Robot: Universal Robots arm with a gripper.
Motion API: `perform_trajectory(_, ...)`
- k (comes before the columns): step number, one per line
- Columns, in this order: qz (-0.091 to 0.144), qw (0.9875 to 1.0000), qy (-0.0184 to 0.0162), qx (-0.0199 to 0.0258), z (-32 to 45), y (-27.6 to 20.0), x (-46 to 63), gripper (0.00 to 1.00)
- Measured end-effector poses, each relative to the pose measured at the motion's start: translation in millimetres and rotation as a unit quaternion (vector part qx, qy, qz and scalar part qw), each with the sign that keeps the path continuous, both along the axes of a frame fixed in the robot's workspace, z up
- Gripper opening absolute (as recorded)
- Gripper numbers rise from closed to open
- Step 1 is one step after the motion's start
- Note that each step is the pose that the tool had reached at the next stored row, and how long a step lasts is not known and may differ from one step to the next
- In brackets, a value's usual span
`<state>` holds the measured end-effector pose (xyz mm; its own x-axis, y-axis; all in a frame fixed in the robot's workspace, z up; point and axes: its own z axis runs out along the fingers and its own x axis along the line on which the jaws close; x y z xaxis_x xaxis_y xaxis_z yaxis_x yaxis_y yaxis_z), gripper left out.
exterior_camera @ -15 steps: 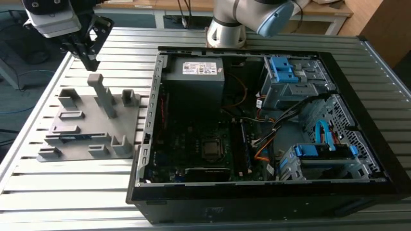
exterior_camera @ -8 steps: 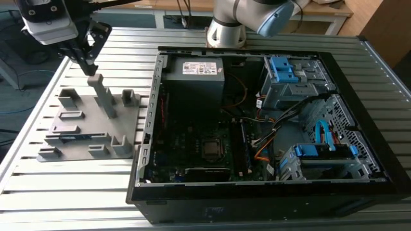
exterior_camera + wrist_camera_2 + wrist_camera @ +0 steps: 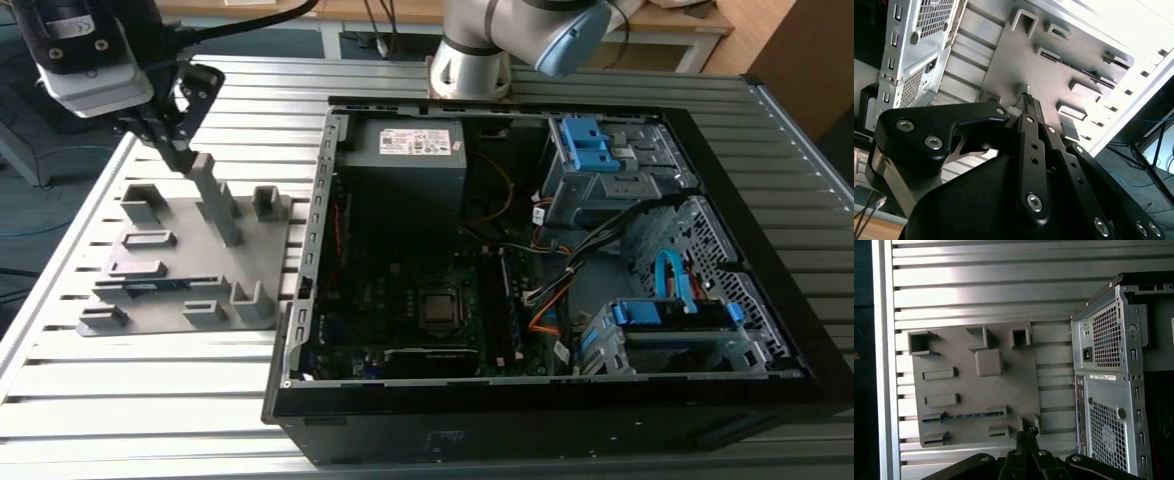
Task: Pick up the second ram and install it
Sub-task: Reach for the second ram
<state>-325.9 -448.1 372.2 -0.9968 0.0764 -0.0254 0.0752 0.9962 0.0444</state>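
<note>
Gripper (image 3: 1029, 100): closed on nothing, poised above the grey plate (image 3: 1004, 390).
Ram (image 3: 966, 414): below the tool, apart from it, untouched.
Seating: on edge in a plate slot, probably to offer the upper edge for pinching.
Long axis: level, one end toward the computer case (image 3: 1114, 390).

My tool (image 3: 178, 145) is black, the fixture plate (image 3: 187, 275) grey, the ribbed worktop (image 3: 134, 400) silver; beside the plate I see a black case (image 3: 534, 425) with blue brackets (image 3: 587, 140).

Matt plastic fixture plate (image 3: 1019, 385) on shiny ribbed metal table (image 3: 979, 285).
</note>
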Motion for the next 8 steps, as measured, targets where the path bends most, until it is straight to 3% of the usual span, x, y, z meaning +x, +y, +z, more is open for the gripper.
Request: perform_trajectory(8,0.000,1.0000,0.0000,0.0000,-4.8,-2.5,-5.7,0.10)
